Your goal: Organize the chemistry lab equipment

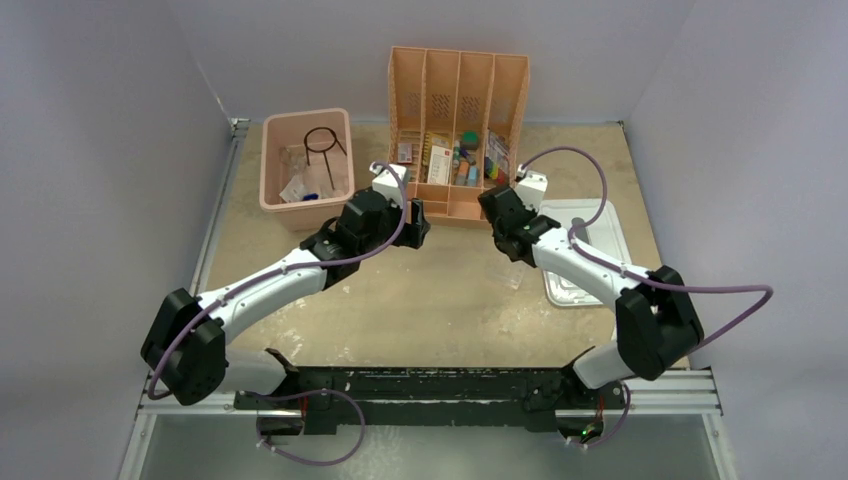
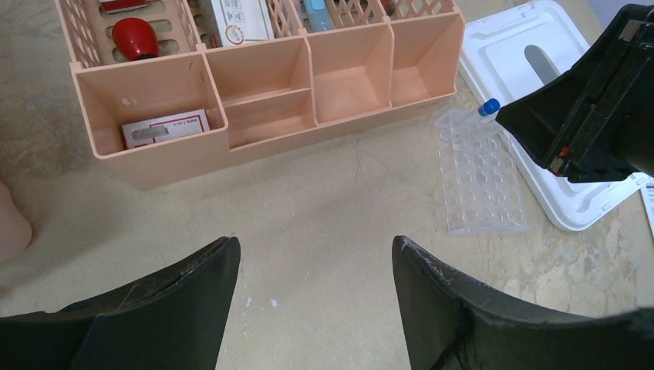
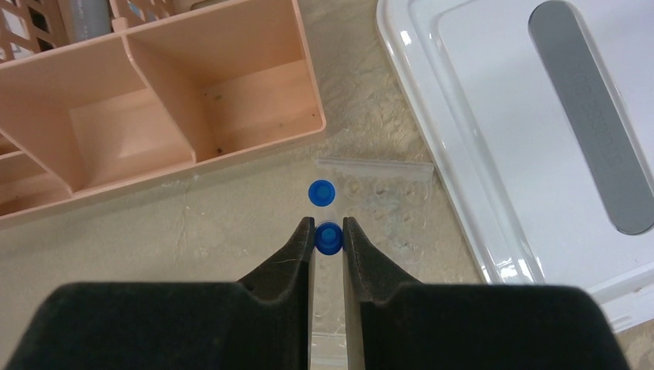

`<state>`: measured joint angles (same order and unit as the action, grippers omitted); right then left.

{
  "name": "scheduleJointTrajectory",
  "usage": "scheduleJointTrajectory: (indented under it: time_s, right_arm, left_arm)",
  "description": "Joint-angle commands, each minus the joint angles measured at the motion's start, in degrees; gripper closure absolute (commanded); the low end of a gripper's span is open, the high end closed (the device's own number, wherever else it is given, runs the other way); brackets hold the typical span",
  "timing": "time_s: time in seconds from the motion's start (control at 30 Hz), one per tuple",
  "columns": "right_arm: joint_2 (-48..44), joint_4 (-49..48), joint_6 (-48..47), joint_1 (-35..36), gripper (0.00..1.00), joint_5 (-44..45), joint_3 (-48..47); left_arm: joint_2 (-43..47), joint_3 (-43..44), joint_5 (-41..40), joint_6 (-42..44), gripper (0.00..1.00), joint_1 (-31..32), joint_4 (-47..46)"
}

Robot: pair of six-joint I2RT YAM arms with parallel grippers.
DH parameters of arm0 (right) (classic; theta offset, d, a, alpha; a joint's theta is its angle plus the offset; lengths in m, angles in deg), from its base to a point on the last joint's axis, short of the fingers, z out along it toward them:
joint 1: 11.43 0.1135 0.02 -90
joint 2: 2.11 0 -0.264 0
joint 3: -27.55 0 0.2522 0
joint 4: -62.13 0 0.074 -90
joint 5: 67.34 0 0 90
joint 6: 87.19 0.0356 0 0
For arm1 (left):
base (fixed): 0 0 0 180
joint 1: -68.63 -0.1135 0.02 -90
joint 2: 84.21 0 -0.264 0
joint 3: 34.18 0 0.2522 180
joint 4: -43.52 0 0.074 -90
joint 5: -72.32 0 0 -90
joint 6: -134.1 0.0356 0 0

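Bare beige tabletop [image 1: 450,300] gives open passage through the middle, up to the front wall of the peach plastic divided organiser [image 2: 177,166]. Right of it the way narrows: a clear plastic tube rack [image 2: 482,177] lies in the gap between the organiser's corner and a flat white lid [image 2: 501,46]. The right gripper [image 3: 329,231], clamped on a thin blue-capped tube [image 3: 328,238], stands over that rack.

Clear tube rack [image 3: 385,189] flat on the bench [image 3: 231,223], one blue-capped tube [image 3: 321,193] upright in it, second tube [image 3: 328,239] between the right gripper [image 3: 328,224] jaws.
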<state>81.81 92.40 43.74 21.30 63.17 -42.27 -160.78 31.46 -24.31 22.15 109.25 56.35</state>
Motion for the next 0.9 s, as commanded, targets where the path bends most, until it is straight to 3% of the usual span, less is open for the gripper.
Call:
scheduleJointTrajectory:
  time_s: [0.0, 0.43, 0.87]
  right_arm:
    - [1.1, -2.0, 0.2, 0.5, 0.85, 2.5, 0.8]
    - [3.4, -3.1, 0.2, 0.9, 0.8, 3.4, 1.6]
    - [5.1, 5.3, 6.1, 0.9, 0.61, 4.1, -2.1]
  left_arm:
    - [2.2, -0.6, -0.9, -0.5, 0.29, -0.2, -3.5]
    - [2.5, -0.7, -0.8, 0.0, 0.29, -0.2, -3.6]
    - [2.2, -0.6, -0.7, 0.2, 0.28, -0.2, -3.2]
